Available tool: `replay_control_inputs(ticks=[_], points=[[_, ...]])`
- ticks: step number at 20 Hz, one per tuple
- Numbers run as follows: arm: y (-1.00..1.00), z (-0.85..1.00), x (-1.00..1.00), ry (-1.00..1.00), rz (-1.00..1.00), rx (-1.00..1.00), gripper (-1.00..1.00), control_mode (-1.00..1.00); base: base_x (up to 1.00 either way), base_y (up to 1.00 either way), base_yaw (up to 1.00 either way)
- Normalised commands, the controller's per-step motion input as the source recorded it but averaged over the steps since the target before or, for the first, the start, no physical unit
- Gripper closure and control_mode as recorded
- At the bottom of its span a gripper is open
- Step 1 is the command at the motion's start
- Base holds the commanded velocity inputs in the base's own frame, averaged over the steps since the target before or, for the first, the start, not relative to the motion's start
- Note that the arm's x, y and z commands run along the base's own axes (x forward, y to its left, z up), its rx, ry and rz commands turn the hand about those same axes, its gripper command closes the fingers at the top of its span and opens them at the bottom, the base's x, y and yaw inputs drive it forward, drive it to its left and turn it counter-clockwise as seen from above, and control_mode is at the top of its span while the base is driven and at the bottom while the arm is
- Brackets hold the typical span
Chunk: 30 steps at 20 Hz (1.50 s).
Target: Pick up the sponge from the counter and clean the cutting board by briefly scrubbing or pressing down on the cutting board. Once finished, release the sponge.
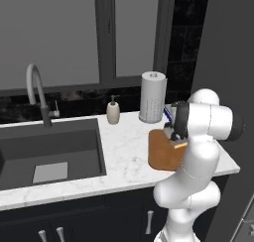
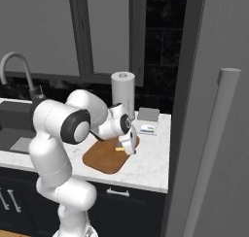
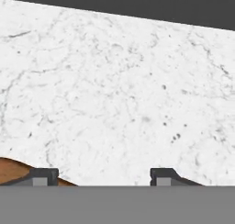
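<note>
Fingers [image 3: 103, 177] were spread wide, holding nothing; the sponge [image 2: 119, 148] sat on the board [image 2: 104, 159] just left of them, desk [image 3: 119, 94] underneath.

I see a paper towel roll [image 1: 153, 96] upright at the back by the dark wall, a soap bottle [image 1: 113, 110] just left of it, and a curved faucet [image 1: 37, 93] behind the dark sink [image 1: 49, 154]. A blue-and-white box [image 2: 147, 121] sits right of the roll.

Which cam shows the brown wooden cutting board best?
Right base view: the flat brown wooden cutting board lies mostly unobstructed on the white marble counter. Left base view: the arm covers its right part. Hand view: just a brown corner at lower left.
</note>
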Motion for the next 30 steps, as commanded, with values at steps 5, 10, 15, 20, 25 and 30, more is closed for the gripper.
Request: replay_control_inputs(ticks=[5, 10, 15, 20, 25, 30], points=[[-0.11, -0.70, -1.00, 0.03, -0.26, -0.07, 1.00, -1.00, 0.00, 0.00, 0.00], [0.04, -0.60, -1.00, 0.03, -0.05, -0.09, 1.00, -1.00, 0.00, 0.00, 0.00], [-0.04, 0.18, -0.68, 0.52, 0.03, -0.01, 1.00, -1.00, 0.00, 0.00, 0.00], [0.00, 0.47, -0.58, 0.72, 0.20, -0.05, 1.00, -1.00, 0.00, 0.00, 0.00], [0.01, 0.94, -0.23, 0.48, 0.15, -0.01, 1.00, -1.00, 0.00, 0.00, 0.00], [0.32, 1.00, -0.16, 0.20, 0.14, 0.04, 1.00, -1.00, 0.00, 0.00, 0.00]])
